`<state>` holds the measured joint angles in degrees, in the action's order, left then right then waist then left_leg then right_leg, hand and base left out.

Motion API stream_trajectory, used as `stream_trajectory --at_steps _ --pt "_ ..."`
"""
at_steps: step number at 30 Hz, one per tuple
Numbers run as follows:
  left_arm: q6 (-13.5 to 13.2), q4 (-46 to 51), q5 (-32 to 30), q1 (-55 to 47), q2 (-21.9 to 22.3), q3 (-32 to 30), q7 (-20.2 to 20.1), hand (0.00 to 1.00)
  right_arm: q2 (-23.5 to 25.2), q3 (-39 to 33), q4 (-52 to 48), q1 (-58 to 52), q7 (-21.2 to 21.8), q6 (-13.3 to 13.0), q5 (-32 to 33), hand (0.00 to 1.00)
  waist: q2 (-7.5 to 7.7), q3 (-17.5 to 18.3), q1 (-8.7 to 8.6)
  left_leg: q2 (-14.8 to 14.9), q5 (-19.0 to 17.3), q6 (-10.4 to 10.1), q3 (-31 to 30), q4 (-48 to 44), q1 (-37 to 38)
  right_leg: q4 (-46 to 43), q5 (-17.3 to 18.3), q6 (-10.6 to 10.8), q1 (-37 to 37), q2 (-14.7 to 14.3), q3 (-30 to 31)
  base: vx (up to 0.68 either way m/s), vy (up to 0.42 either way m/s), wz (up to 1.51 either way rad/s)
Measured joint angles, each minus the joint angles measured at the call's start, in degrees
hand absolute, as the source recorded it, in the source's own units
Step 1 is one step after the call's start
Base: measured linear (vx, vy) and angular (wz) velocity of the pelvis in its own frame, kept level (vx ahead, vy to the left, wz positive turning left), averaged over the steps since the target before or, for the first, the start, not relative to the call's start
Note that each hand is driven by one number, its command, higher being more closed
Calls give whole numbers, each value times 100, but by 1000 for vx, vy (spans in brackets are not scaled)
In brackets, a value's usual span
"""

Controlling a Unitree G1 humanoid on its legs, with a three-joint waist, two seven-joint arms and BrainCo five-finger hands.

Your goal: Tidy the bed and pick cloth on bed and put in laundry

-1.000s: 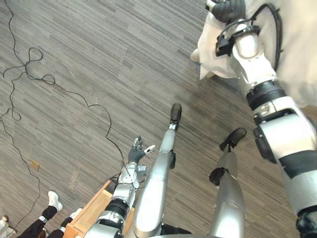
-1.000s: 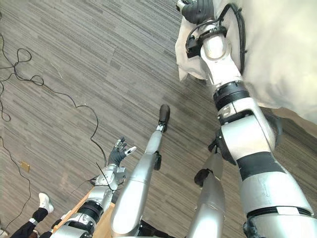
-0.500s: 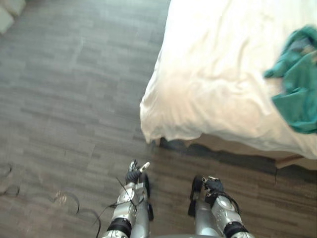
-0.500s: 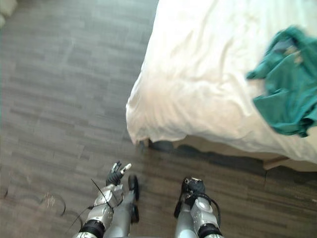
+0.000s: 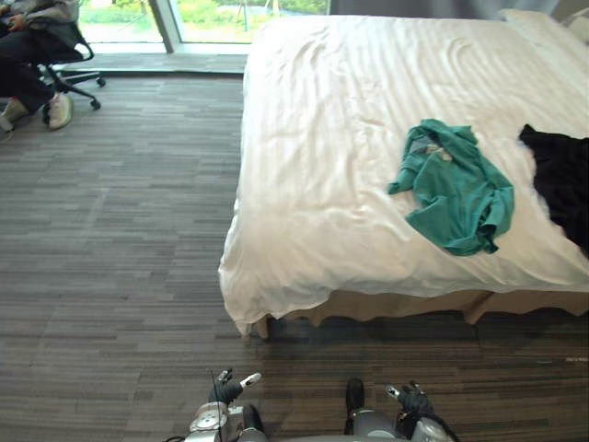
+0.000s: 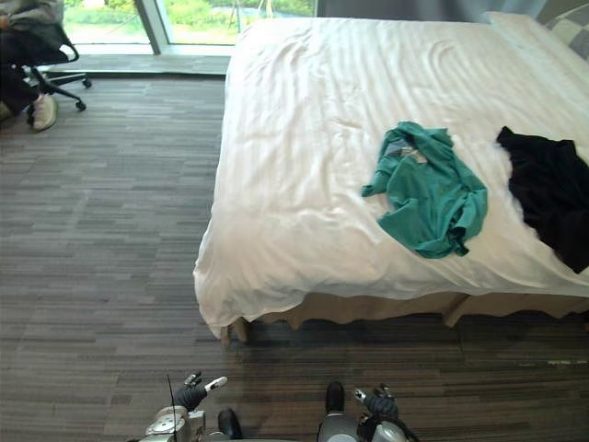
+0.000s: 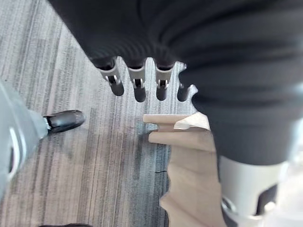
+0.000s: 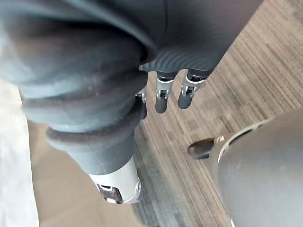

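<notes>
A teal-green cloth (image 5: 456, 189) lies crumpled on the white sheet of the bed (image 5: 322, 138), right of its middle. A black cloth (image 5: 561, 180) lies further right, at the bed's right side. Both my hands hang low by my sides, well short of the bed's near edge. My left hand (image 5: 230, 391) is open, its fingers (image 7: 137, 87) straight over the floor and holding nothing. Over at the lower right, my right hand (image 5: 409, 402) is also open with straight fingers (image 8: 162, 97) and is empty.
Dark wood-plank floor (image 5: 110, 258) runs left of the bed and in front of it. A person sits on a wheeled office chair (image 5: 64, 55) at the far left by a window (image 5: 202, 14). The bed's beige cloth skirt hangs by my left hand.
The view has swung from the floor up to the bed. My right hand, earlier stretched out and curled at the white sheet's edge, has drawn back to my side with straight fingers.
</notes>
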<state>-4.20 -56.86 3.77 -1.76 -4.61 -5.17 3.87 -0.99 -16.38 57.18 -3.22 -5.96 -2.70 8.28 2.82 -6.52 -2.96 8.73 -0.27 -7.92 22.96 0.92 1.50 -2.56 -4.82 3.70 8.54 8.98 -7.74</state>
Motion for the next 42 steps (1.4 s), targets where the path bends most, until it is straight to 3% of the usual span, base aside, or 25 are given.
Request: stream_trajectory --at_steps 4,5,11,14,16,17,18,19,20,21,22,23,24,26,28,29,30,31,32,33,34,37,39,41,42 --pt "1 -1 -134 -156 15 -1 1 0 0 -19 -7 -57 10 45 -13 0 5 76 31 139 -207 -73 523 -100 196 575 -265 -247 -196 -52 -418 61 -26 -77" --pt "9 -15 -204 -222 36 -1 2 0 -2 -91 -6 -81 10 49 -50 0 10 75 17 141 -215 -100 667 -120 316 775 -475 -88 -300 -76 -355 101 -28 -77" --pt "-2 -120 -237 -218 244 4 1 0 -245 -218 -5 -171 14 56 -217 0 -382 -59 -116 305 -478 -118 976 -871 615 822 -553 4 -507 -185 153 67 -15 -60" --pt "-26 -108 -241 -229 323 -2 4 0 -437 -180 -11 -161 10 55 -245 0 -505 -106 -102 327 -539 -46 106 -2233 240 687 -426 46 -337 -136 896 -31 -29 -127" --pt "-87 -97 -239 -292 463 -108 13 0 -637 -165 -10 -96 2 58 -328 0 -674 -124 -101 153 -512 2 -851 -2888 30 497 -376 98 -41 -270 1522 -28 64 -168" --pt "-129 -87 -229 -340 508 -259 30 0 -698 -93 -5 -50 2 60 -393 0 -694 -124 -106 -36 -473 444 -1262 -3056 -11 466 -368 90 106 -377 1894 -14 82 -156" --pt "-138 -87 -226 -357 515 -340 47 0 -712 -41 -6 -33 3 61 -432 0 -682 -127 -116 -144 -435 665 -1488 -3140 -16 477 -346 71 156 -430 2072 -36 88 -215" --pt "-140 -86 -224 -382 551 -456 105 0 -681 74 10 58 4 65 -444 0 -674 -129 -129 -379 -327 1048 -2092 -3304 -19 588 -97 143 225 -567 2329 -47 77 -181" --pt "-149 -80 -223 -390 599 -458 137 0 -692 94 57 104 4 70 -450 0 -786 -81 -87 -364 -293 1158 -2321 -3330 -24 504 3 107 318 -699 2364 -50 86 -224" --pt "-189 -31 -223 -426 620 -442 156 0 -688 202 86 206 -2 89 -450 0 -855 -104 -102 -444 -357 1166 -2709 -3424 37 -837 -133 -305 857 -1007 2370 -1 45 -175" --pt "-196 38 -220 -411 556 -445 158 0 -617 325 99 168 24 91 -453 0 -636 -116 -162 -725 -339 1197 -3079 -3516 120 -993 241 -41 922 -1095 2542 18 23 -170" --pt "-211 66 -224 -420 594 -424 164 0 -610 360 86 167 32 101 -454 0 -634 -88 -110 -786 -482 1138 -3314 -3541 121 -853 259 -56 937 -1182 2759 20 69 -139" --pt "-252 69 -225 -363 697 -355 154 0 -615 387 23 189 32 104 -451 0 -715 -23 -122 -773 -895 946 -3533 -3404 143 -588 145 -45 934 -1290 2964 0 101 -112" --pt "-260 87 -234 -165 773 -181 152 0 -589 385 -25 186 50 93 -455 0 -673 -77 -262 -766 -1532 670 -3443 -2839 241 -443 -179 37 892 -1375 3234 -22 147 -96" --pt "-266 183 -241 19 729 -71 142 0 -431 391 -189 238 67 73 -505 0 -541 -141 -232 -735 -1975 630 -2986 -2215 400 -405 -403 211 835 -1522 3791 -127 165 -143" --pt "-271 344 -236 76 599 16 148 0 -267 425 -503 223 62 39 -540 0 -325 -244 -272 -815 -2089 667 -2666 -1956 328 -216 -581 289 847 -1540 3964 -171 137 -134" --pt "-276 397 -234 71 573 13 154 0 -219 435 -603 210 58 38 -557 0 -307 -235 -244 -836 -2136 697 -2597 -1922 340 -100 -486 162 886 -1524 3928 -263 143 -157" --pt "-282 511 -230 114 485 -25 174 0 -139 442 -916 165 26 45 -560 0 -285 -262 -228 -822 -2204 781 -2195 -1595 416 140 -403 -304 1033 -1283 2991 -197 82 -121" --pt "-275 507 -227 145 483 -89 182 0 -82 498 -1034 150 6 35 -561 0 -298 -327 -212 -798 -2167 890 -1979 -1490 411 123 -196 -504 1166 -1135 2366 -317 126 -185" --pt "-270 509 -224 178 458 -278 245 0 42 563 -1127 152 -11 35 -565 0 -275 -412 -60 -754 -2107 975 -1398 -1389 422 -779 9 -567 1585 -918 988 -266 106 -183" --pt "-263 507 -224 100 467 -352 280 0 90 598 -1125 2 -14 42 -574 0 -287 -411 63 -713 -2087 1004 -996 -1312 539 -2021 418 -650 1692 -663 62 -239 158 -186" --pt "-242 495 -224 -256 471 -322 276 0 78 685 -1131 -357 -48 1 -687 0 -273 -345 76 -720 -2076 1024 -434 -1362 676 -3683 1532 -460 1071 -313 -45 -92 136 -125" --pt "-217 414 -224 -300 420 -325 275 0 124 668 -1057 -373 -55 -23 -735 0 -102 -260 80 -815 -2074 1027 -254 -1486 507 -3730 1697 -316 968 -188 122 -22 17 -74" --pt "-166 250 -224 -289 436 -324 266 0 136 587 -921 -380 -60 -102 -738 0 -183 -244 72 -874 -1903 1049 -257 -1628 468 -3069 1685 -322 687 -245 193 1 8 -58" --pt "-151 216 -224 -277 450 -312 270 0 119 509 -816 -373 -66 -106 -752 0 -178 -201 81 -909 -1717 983 -320 -2047 266 -2287 1614 -205 268 -207 374 4 11 -40"
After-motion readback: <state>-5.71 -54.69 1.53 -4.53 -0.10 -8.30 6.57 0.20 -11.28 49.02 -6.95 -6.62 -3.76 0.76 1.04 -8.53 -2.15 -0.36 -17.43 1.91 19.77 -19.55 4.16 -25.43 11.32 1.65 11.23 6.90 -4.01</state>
